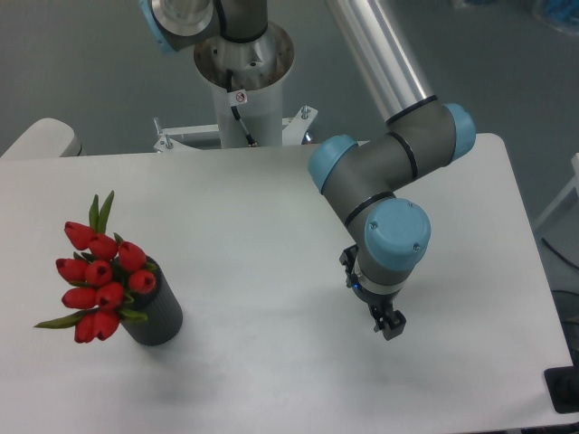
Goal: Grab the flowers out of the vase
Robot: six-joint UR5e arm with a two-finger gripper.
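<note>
The flowers (pixel 99 276), a tight bunch of red tulip buds with pointed green leaves, stand in the vase (pixel 158 316), a short dark grey cylinder at the front left of the white table (pixel 271 217). My gripper (pixel 389 327) hangs below the arm's wrist at the front right of the table, far to the right of the vase. Its fingers point down and stand wide apart. It holds nothing.
The arm's base column (pixel 242 90) stands at the back centre behind the table. The arm's upper link (pixel 380 54) crosses the back right. The table's right edge (pixel 534 262) is well to the right of the gripper.
</note>
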